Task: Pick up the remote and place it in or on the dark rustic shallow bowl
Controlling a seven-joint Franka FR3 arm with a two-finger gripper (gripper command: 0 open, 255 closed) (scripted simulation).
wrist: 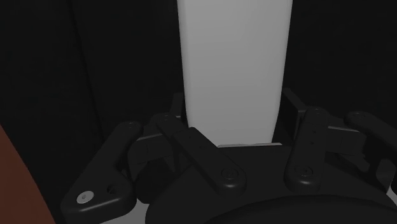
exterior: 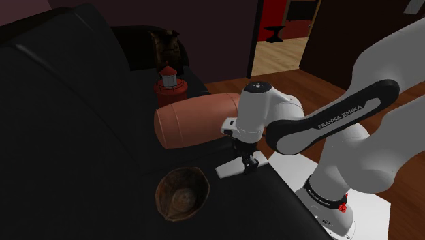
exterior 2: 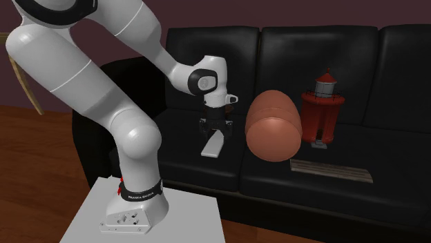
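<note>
fingers (wrist: 292,111) clasp a long, flat, plain white remote (wrist: 232,63).

Black sofa (exterior 2: 400,200) carries brown bowl (exterior: 181,194), pinkish bolster (exterior 2: 273,126), red lighthouse (exterior 2: 322,107), slatted board (exterior 2: 330,170).

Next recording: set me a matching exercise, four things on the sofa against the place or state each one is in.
Things
1. white flat remote
2. dark brown rough shallow bowl
3. red lighthouse figure
4. pinkish-brown cylindrical cushion

Places and states
A. lying on its side on the black sofa
B. clasped between the black jaws
C. standing upright on the seat
D. open side up, apart from the arm

Pairs: 1-B, 2-D, 3-C, 4-A
</note>
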